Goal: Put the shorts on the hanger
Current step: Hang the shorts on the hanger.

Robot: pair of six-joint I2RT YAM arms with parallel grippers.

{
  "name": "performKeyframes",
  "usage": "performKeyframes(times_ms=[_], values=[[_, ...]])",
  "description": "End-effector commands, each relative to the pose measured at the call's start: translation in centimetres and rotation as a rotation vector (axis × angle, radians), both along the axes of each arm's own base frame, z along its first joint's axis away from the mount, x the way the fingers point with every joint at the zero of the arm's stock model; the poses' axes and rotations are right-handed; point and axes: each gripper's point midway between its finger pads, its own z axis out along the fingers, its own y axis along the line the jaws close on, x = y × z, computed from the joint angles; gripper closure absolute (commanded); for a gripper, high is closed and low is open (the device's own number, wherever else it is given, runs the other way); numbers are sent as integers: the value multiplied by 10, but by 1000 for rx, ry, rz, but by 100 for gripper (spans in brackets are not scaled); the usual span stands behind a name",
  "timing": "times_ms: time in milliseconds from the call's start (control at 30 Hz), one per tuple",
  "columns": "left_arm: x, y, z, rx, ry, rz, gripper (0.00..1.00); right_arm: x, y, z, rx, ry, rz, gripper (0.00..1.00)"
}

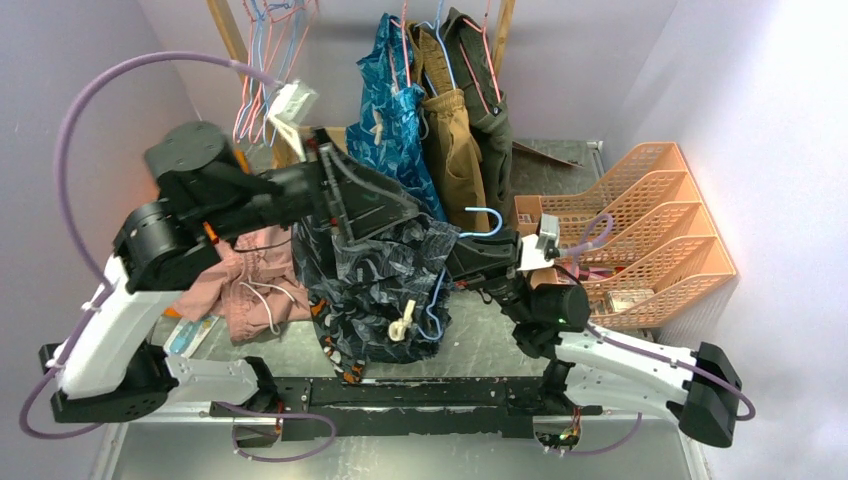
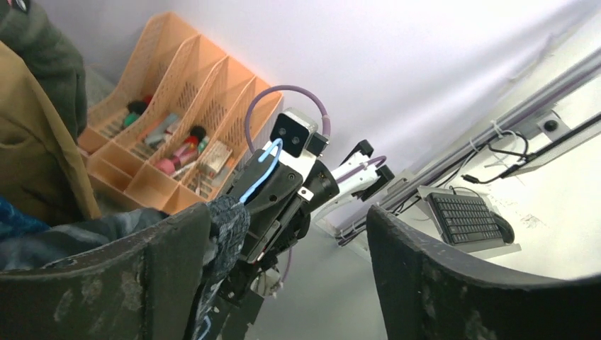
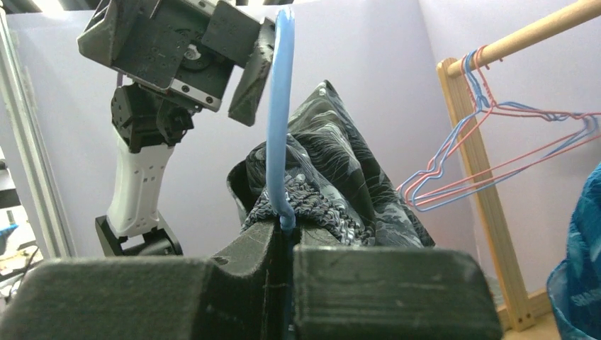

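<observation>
shorts [image 3: 340, 177] bunched at hanger [image 3: 278, 106] neck, right pincer [image 3: 289, 244] clamping both

REAR: passage barred by a row of blue patterned, tan and dark green hanging garments [image 1: 455, 140] | RIGHT: orange mesh divided tray [image 1: 640, 225] set beside right arm [image 1: 600, 350] | LEFT: crumpled pink garment [image 1: 250, 285] spread on grey desk [image 1: 485, 335] | CENTRE: filled by dark leaf-print shorts [image 1: 370, 275] on light-blue wire hanger [image 3: 278, 127] | FREE: bare desk strip seen between shorts and right arm
</observation>
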Motion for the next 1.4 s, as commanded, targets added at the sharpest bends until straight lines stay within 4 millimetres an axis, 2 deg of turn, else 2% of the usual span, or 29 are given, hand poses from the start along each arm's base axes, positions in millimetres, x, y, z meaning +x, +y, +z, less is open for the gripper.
performKeyframes(times_ms=[0, 100, 233, 333, 433, 500, 667, 733, 833, 967, 1167, 1267, 1367], values=[[-25, 42, 45, -157, -167, 11, 13, -11, -19, 7, -40, -60, -45, 100], [-28, 63, 49, -187, -232, 68, 9, -15, -30, 2, -78, -57, -67, 100], [-26, 93, 43, -168, -292, 169, 10, -25, -45, 0, -113, -65, -77, 100], [-19, 112, 33, -112, -315, 258, 12, -35, -52, -4, -157, -73, -63, 100], [-2, 123, 10, -8, -322, 355, 12, -40, -61, -10, -182, -54, -60, 100], [9, 120, -15, 71, -304, 383, 14, -41, -69, -11, -175, -43, -68, 100], [21, 89, -76, 198, -245, 323, 17, -44, -77, -10, -176, -29, -72, 100], [23, 80, -85, 213, -222, 304, 17, -45, -75, -10, -190, -28, -64, 100], [25, 69, -90, 220, -191, 284, 18, -44, -74, -13, -199, -22, -60, 100], [33, 65, -102, 239, -116, 317, 21, -44, -74, -13, -199, -17, -58, 100], [28, 59, -115, 216, -58, 291, 23, -42, -69, -16, -215, -9, -54, 100], [24, 59, -106, 219, -58, 271, 26, -41, -66, -17, -231, -13, -55, 100], [21, 76, -75, 214, -130, 297, 24, -41, -64, -18, -253, -23, -60, 100]])
